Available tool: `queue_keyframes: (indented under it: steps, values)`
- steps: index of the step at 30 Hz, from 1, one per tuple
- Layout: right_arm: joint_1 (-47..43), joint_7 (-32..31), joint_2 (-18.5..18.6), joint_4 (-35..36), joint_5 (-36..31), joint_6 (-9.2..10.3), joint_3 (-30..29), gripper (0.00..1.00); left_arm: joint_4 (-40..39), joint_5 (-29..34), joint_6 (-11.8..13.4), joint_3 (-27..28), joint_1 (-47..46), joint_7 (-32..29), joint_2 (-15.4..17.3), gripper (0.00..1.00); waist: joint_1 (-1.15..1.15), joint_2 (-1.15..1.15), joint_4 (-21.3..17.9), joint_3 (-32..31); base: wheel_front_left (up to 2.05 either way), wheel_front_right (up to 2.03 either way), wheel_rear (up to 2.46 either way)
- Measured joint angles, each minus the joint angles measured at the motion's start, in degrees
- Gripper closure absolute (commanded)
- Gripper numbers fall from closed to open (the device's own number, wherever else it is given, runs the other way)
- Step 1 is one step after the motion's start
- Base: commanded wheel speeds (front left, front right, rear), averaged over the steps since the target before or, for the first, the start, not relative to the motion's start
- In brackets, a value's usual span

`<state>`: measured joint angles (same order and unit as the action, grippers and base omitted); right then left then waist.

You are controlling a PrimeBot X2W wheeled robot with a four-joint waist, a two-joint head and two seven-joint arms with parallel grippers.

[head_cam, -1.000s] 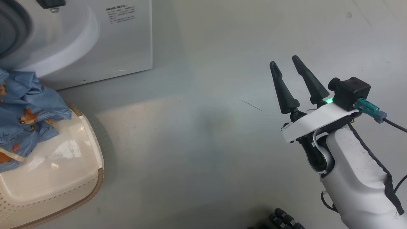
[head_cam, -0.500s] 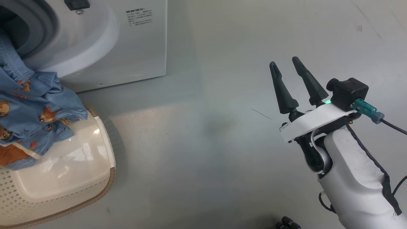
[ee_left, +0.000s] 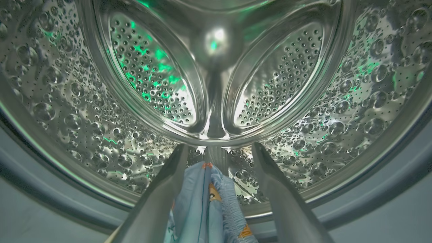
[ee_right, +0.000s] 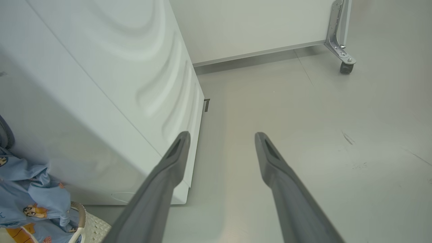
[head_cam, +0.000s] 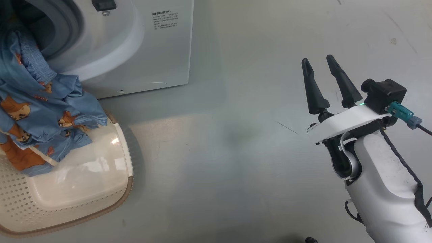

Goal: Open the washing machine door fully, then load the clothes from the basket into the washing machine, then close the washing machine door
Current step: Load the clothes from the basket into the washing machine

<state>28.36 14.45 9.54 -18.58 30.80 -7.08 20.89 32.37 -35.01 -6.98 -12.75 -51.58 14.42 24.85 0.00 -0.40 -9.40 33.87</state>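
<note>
Left pincer [ee_left: 219, 146], fingers wide, sits low centre at the drum [ee_left: 67, 101] mouth, the blue printed garment [ee_left: 202, 209] loose between them. In the head view its tail drapes lower left onto the basket [head_cam: 84, 189]. Best to pinch lower and feed deeper. Right pincer [head_cam: 317, 59] hangs wide, empty.

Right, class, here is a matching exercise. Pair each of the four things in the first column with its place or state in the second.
Column one:
1. the clothes
2. the basket
3. right gripper
4. left gripper

Column two:
A. open, over the bare floor
B. standing on the floor in front of the washing machine
C. pointing into the steel drum, blue fabric between its fingers
D. trailing from the machine's opening down over the basket

Pairs: 1-D, 2-B, 3-A, 4-C
</note>
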Motion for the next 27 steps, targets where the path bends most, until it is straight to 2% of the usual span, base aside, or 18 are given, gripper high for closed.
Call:
queue_keyframes:
  steps: [12, 24, 27]
  values:
    - [0.0, 0.0, 0.3, 2.7, -1.0, 0.00, -0.9, 0.00, -11.8, 0.4, 0.0, 5.5, 10.7, 0.3, -0.1, 0.00, 0.00, 0.00, 1.4, -1.0, 0.00, 0.00, 0.00]
    - [0.0, 0.0, 0.2, 5.0, -2.2, 0.00, -1.8, 0.00, -20.9, 2.7, 0.0, 8.5, 20.2, 0.3, -1.9, 0.00, 0.00, 0.00, 1.4, -1.2, 0.00, 0.00, 0.00]
    - [0.0, 0.0, 0.2, 5.7, -2.6, 0.00, -2.4, 0.00, -23.2, 2.8, 0.1, 9.4, 23.1, 0.3, -3.4, 0.00, 0.00, 0.00, 1.4, -1.1, 0.00, 0.00, 0.00]
